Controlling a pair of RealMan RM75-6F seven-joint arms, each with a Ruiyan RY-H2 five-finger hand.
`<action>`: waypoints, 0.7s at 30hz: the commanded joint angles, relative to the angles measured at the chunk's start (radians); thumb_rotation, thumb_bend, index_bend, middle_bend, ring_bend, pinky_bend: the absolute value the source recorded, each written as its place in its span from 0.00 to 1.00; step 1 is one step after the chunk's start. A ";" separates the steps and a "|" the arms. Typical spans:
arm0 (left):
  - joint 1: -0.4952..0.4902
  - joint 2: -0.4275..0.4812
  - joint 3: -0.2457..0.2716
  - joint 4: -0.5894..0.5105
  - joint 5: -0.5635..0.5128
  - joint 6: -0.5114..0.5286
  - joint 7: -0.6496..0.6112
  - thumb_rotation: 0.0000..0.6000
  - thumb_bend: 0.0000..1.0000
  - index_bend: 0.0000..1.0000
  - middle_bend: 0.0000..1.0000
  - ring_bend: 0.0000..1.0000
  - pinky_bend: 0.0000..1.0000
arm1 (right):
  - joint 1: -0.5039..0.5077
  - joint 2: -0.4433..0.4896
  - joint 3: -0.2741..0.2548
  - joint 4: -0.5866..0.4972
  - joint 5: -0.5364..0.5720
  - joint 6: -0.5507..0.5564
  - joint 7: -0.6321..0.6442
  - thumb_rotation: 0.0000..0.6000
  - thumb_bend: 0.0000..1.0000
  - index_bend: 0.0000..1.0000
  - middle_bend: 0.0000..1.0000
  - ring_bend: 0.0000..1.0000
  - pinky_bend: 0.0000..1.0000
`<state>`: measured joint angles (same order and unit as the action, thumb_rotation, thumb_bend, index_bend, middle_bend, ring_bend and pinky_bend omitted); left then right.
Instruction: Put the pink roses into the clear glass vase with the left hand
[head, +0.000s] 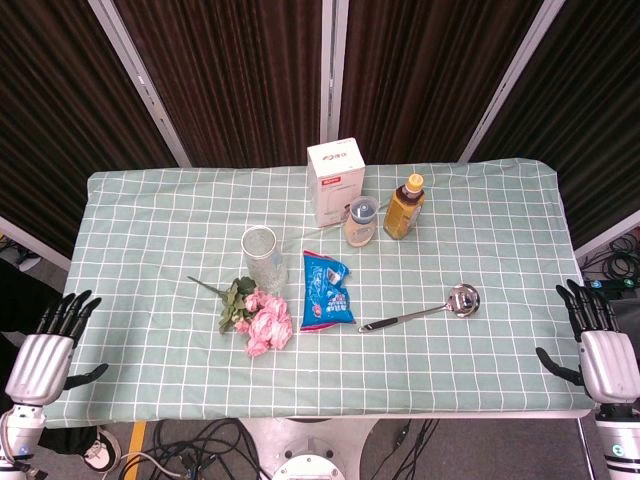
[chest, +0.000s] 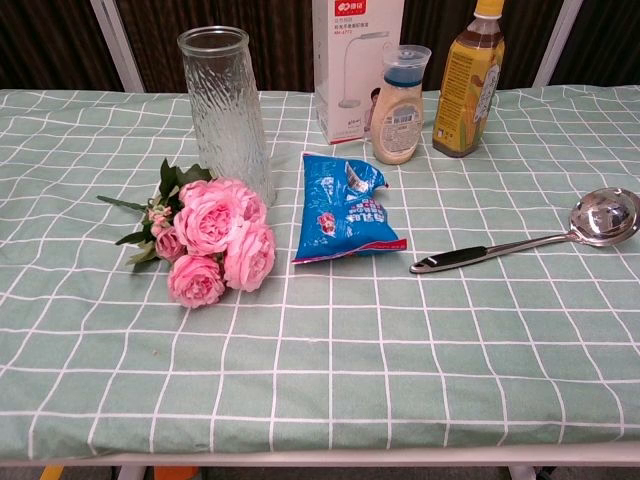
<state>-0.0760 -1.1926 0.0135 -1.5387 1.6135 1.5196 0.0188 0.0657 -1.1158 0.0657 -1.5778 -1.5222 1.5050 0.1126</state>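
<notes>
Pink roses (chest: 213, 240) lie flat on desk (head: 150, 300), just beside and in front of upright clear glass vase (chest: 224, 108), stems pointing left. Left robot hand (head: 45, 355) hangs at near-left desk edge, fingers spread, empty, well apart from the roses. Right robot hand (head: 603, 350) at right edge, apparently also spread and empty.
</notes>
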 joint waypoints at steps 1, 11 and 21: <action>-0.001 0.000 0.003 0.000 0.002 -0.003 0.000 1.00 0.00 0.08 0.02 0.00 0.08 | 0.000 0.003 0.000 -0.003 0.010 -0.009 -0.002 1.00 0.14 0.00 0.00 0.00 0.00; -0.015 0.010 0.011 -0.017 0.025 -0.011 -0.042 1.00 0.00 0.08 0.02 0.00 0.08 | 0.004 0.011 0.006 -0.016 0.012 -0.010 -0.017 1.00 0.14 0.00 0.00 0.00 0.00; -0.174 0.049 -0.020 -0.140 0.128 -0.154 -0.008 1.00 0.00 0.08 0.02 0.00 0.09 | 0.001 0.007 -0.003 -0.032 0.014 -0.016 -0.038 1.00 0.14 0.00 0.00 0.00 0.00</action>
<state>-0.2046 -1.1542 0.0070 -1.6441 1.7257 1.4166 0.0019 0.0669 -1.1087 0.0646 -1.6082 -1.5060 1.4874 0.0775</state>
